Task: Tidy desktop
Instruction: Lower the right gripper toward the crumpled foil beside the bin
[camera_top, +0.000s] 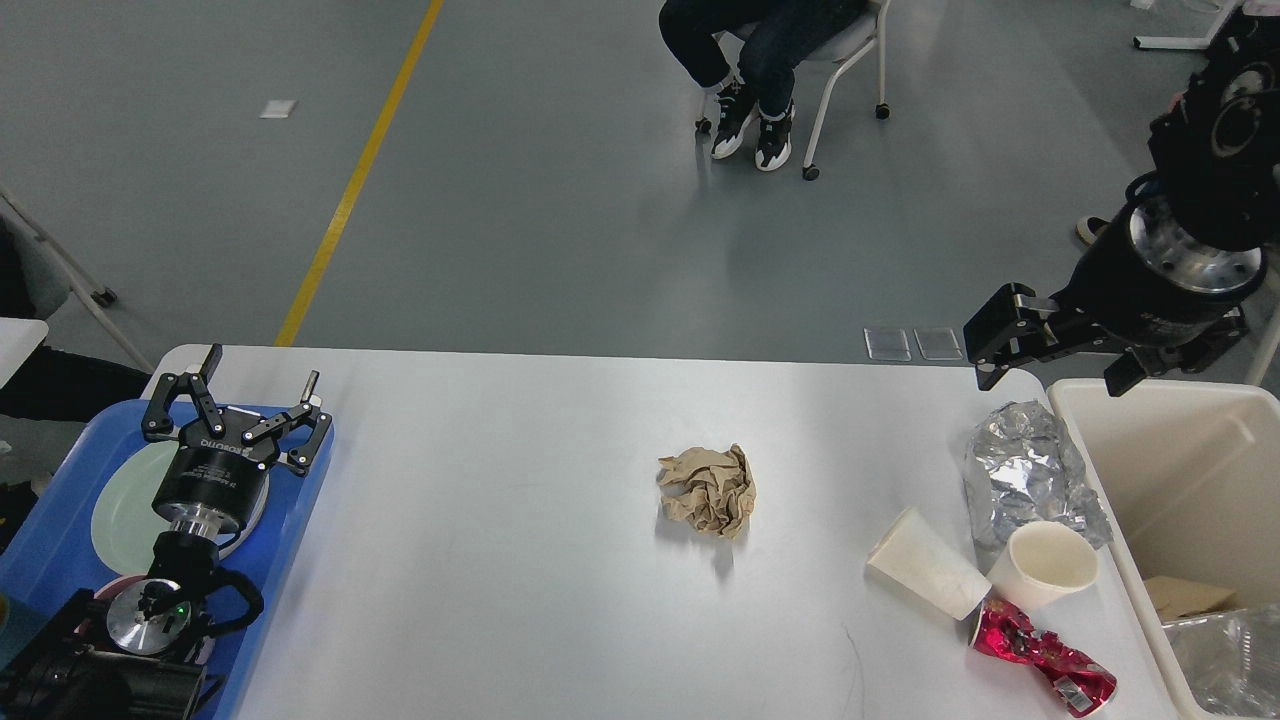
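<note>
One broad white table (500, 560), glossy with rounded corners, fills the lower view, carrying crumpled brown paper (707, 490), foil (1025, 470), two paper cups (930, 575) and a crushed red can (1045, 665). Left hand (235, 400) and right hand (1050, 365) both hang open, empty.

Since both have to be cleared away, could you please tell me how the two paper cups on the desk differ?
The left paper cup lies on its side, its mouth toward the desk's middle; the right paper cup stands upright, open mouth up. The left one shows only its outer wall, the right one its empty inside. Both are plain off-white and sit together beside the crushed red can.
</note>
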